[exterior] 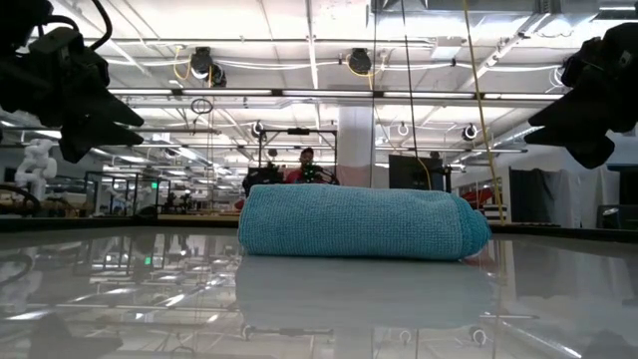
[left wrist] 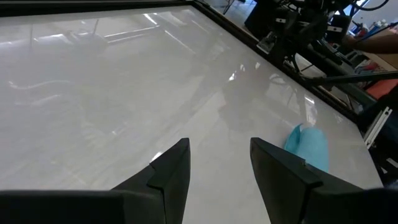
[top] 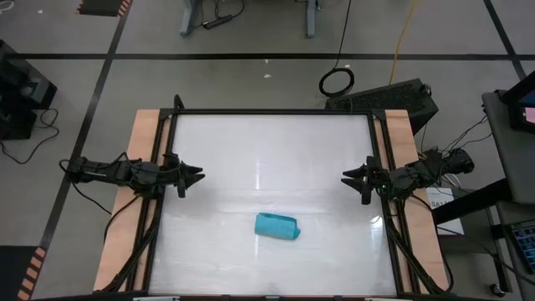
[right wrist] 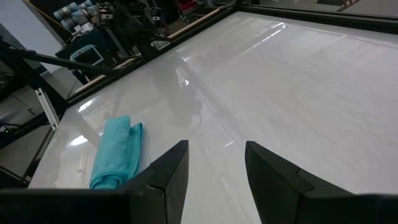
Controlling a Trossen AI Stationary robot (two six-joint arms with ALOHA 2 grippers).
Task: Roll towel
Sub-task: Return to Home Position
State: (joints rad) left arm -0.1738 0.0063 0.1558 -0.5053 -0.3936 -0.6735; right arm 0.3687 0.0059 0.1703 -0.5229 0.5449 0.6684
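The towel lies rolled up on the table, well apart from both arms. The left tool and right tool hang at opposite sides, fingers apart, holding nothing (the rolling looks finished). All that's left, I'd guess, is parking the arms.

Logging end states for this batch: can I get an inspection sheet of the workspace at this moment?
Surface: glossy white rectangular tabletop, dark-framed, holding only the towel.
Job's things: small turquoise-blue soft cloth towel, rolled into a short bundle, lying about midway between the arms.
Clutter: nothing seen.
Grippers: left end effector open, raised at the table's left side; right end effector open, raised at the right side; neither touches the towel.
Cables: black cable bundles along the side rails; black coiled cable loop on the floor.
Surroundings: workshop hall; a person far behind the table.
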